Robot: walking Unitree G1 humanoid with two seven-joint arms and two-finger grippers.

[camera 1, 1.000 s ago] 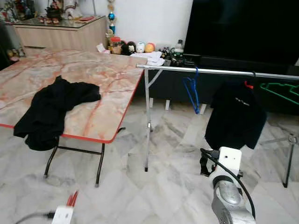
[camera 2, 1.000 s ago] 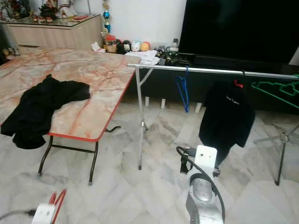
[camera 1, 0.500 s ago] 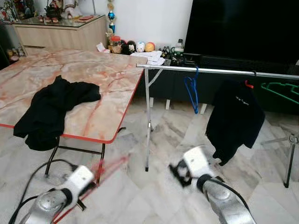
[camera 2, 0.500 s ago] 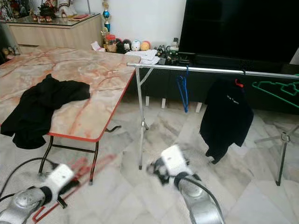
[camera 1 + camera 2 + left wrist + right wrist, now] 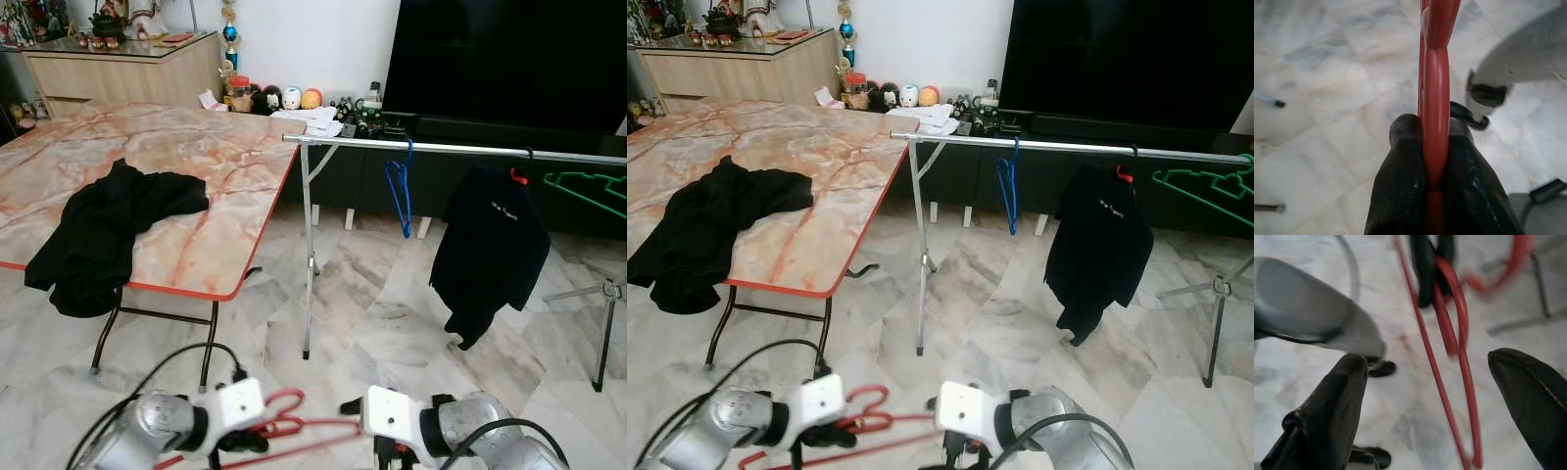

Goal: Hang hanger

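Marble floor down low, left gripper pinching the red hanger tight while the right gripper sits spread wide beside it, probably not touching.

- Red hanger, clamped between black fingers of left pincer.
- Orange-veined marble surface, red-edged.
- Black shirt at nine o'clock.
- Blue hanger on silver rail.
- Grey-white marbled floor.

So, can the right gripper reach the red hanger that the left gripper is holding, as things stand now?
Probably yes. The right gripper is open, with the red hanger lying between its spread fingers, and nothing stands between them. The left gripper is shut on the hanger.
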